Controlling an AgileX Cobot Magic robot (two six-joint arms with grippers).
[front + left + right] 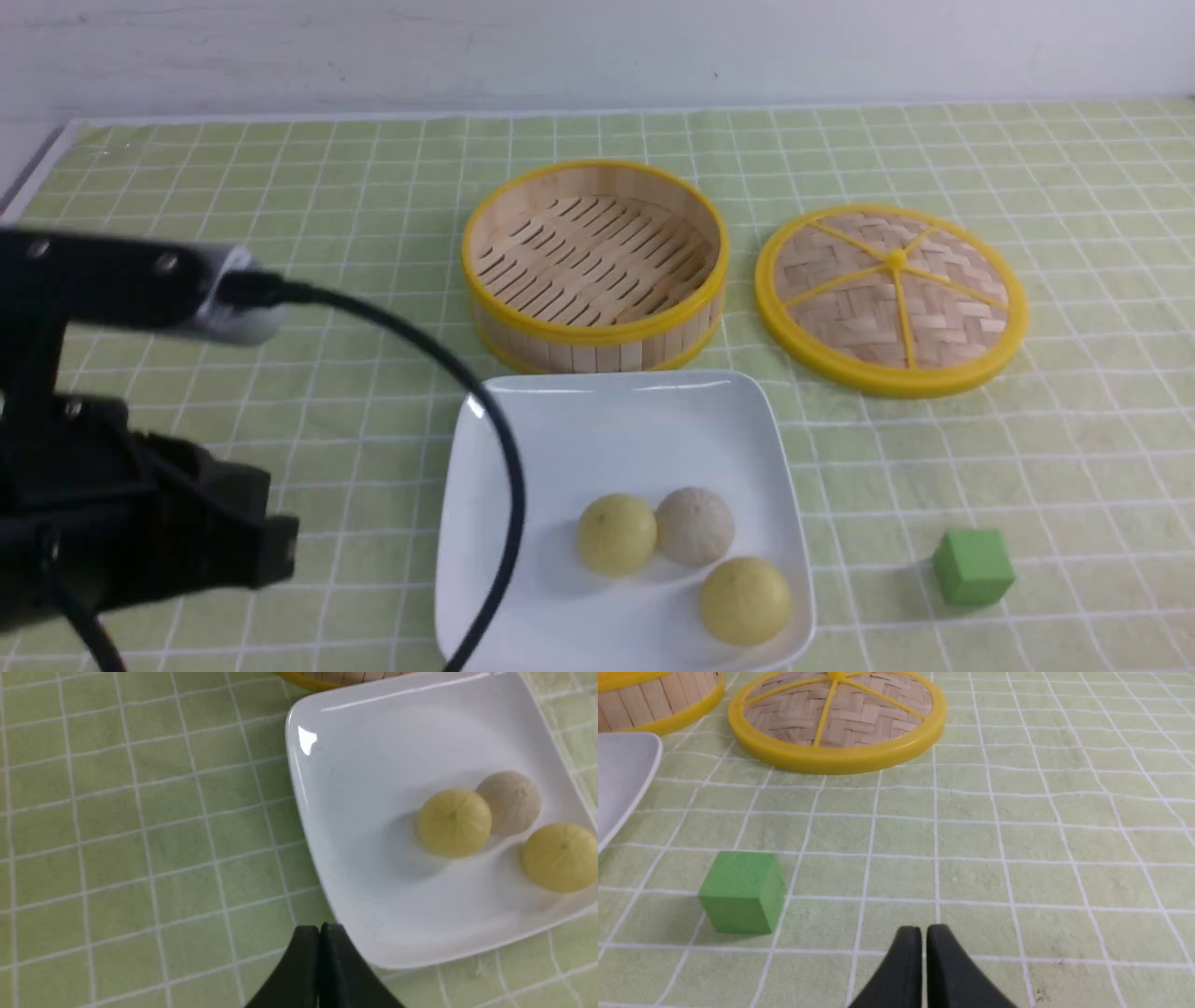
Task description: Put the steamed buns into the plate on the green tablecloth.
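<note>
Three steamed buns lie in the white square plate (523, 448) on the green tablecloth (280, 187): a pale yellow one (616, 534), an off-white one (695, 525) touching it, and a second yellow one (746, 600) near the plate's front right corner. In the left wrist view they show as the yellow bun (454, 822), the off-white bun (511, 801) and the other yellow bun (560, 857) on the plate (355, 812). My left gripper (319, 927) is shut and empty, beside the plate's left edge. My right gripper (923, 929) is shut and empty above the cloth, right of the green cube.
An empty round bamboo steamer (595, 264) with a yellow rim stands behind the plate. Its woven lid (891, 297) lies to the right. A green cube (973, 566) sits on the cloth right of the plate, also in the right wrist view (741, 891). My left arm's cable (485, 420) arcs over the plate.
</note>
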